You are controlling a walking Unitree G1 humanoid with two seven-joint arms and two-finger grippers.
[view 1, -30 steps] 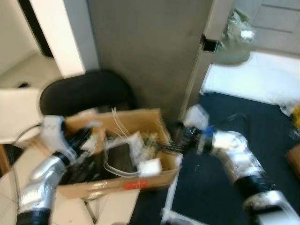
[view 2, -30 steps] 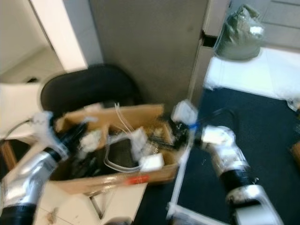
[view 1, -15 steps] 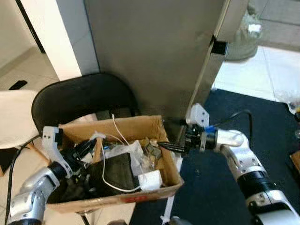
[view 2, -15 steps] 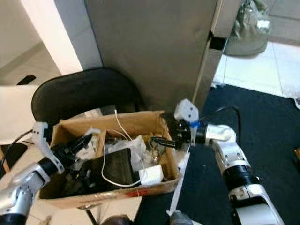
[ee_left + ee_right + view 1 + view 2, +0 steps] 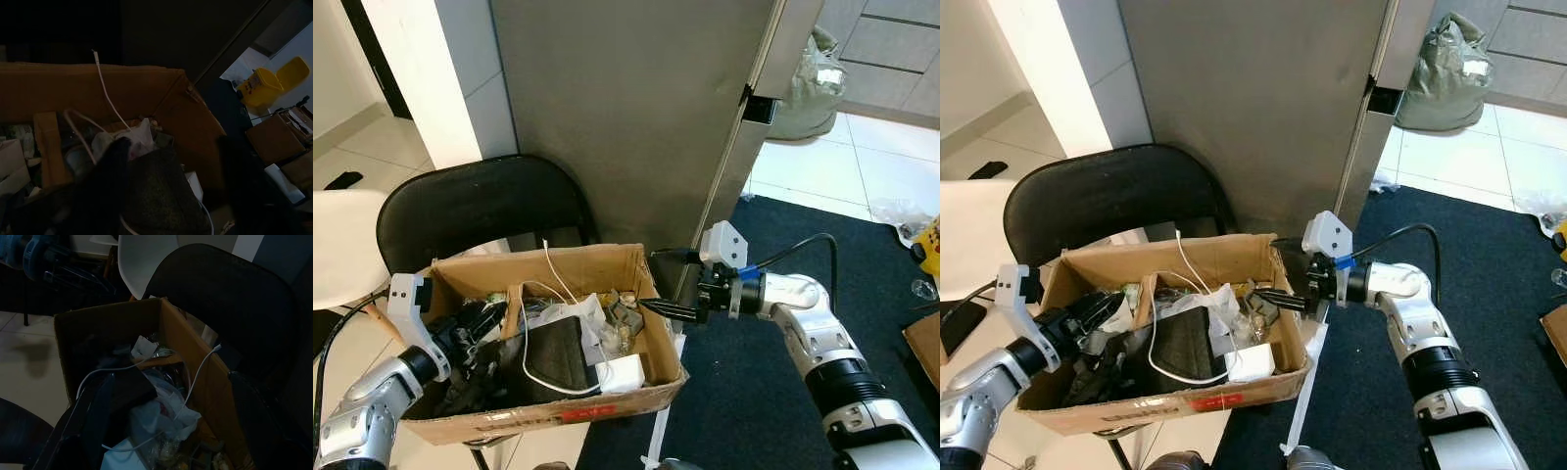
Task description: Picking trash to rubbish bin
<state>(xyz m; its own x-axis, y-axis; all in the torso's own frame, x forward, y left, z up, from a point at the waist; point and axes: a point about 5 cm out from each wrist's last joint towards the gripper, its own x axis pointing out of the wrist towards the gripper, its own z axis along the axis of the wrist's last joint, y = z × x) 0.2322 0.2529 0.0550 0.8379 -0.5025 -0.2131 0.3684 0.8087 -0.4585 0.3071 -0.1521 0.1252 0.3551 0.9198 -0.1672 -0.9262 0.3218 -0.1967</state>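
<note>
A brown cardboard box (image 5: 538, 416) rests on a black chair (image 5: 480, 206) and holds mixed trash. Inside lie a black pouch (image 5: 558, 352), a white adapter (image 5: 622, 372), a looping white cable (image 5: 548, 269) and crumpled clear plastic (image 5: 592, 311). My left gripper (image 5: 481, 323) hovers over the box's left end, open, with nothing between its fingers (image 5: 112, 181). At the right rim my right gripper (image 5: 651, 282) points leftward into the box, open and empty. Its dark fingers (image 5: 93, 421) are close to the small grey metal pieces.
A tall grey panel (image 5: 626, 117) rises right behind the chair. A grey-green bag (image 5: 808, 83) sits on the tiles at the back right. Dark blue carpet (image 5: 754, 392) lies under my right arm. A white seat (image 5: 337, 245) stands on the left. A yellow container (image 5: 266, 83) stands beyond the box.
The picture has steadied and shifted with the camera. Both grippers hold their places at the two ends of the box. Nothing was taken hold of.
</note>
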